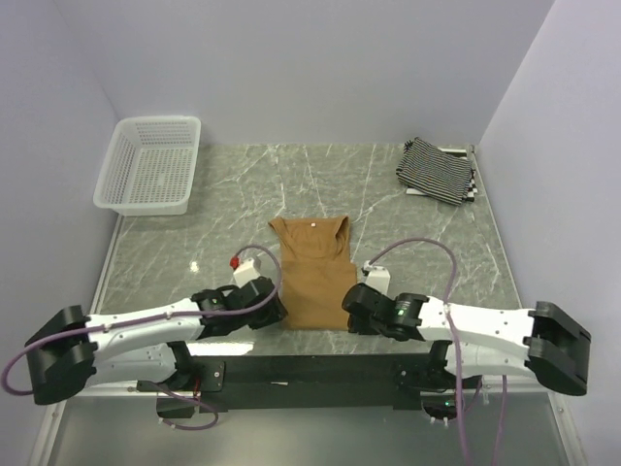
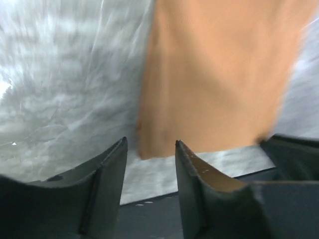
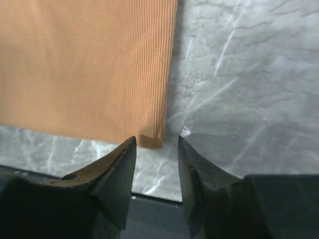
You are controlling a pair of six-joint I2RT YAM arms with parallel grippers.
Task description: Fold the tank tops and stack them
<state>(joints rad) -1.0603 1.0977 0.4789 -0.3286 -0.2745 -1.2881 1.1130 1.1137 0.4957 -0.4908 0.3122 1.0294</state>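
A plain tan-brown tank top [image 1: 312,272] lies flat in the middle of the table, its neck toward the back and its hem toward me. My left gripper [image 2: 150,143] stands open at the hem's left corner [image 2: 149,149], nothing between its fingers. At the hem's right corner [image 3: 149,139] my right gripper [image 3: 156,140] is open too, just short of the cloth. Folded striped tank tops [image 1: 437,171], bold black-and-white under thin dark stripes, lie stacked at the back right.
A white mesh basket [image 1: 150,165] stands at the back left. The black mounting rail [image 1: 320,369] runs along the near edge under both arms. Lavender walls close in the table on three sides.
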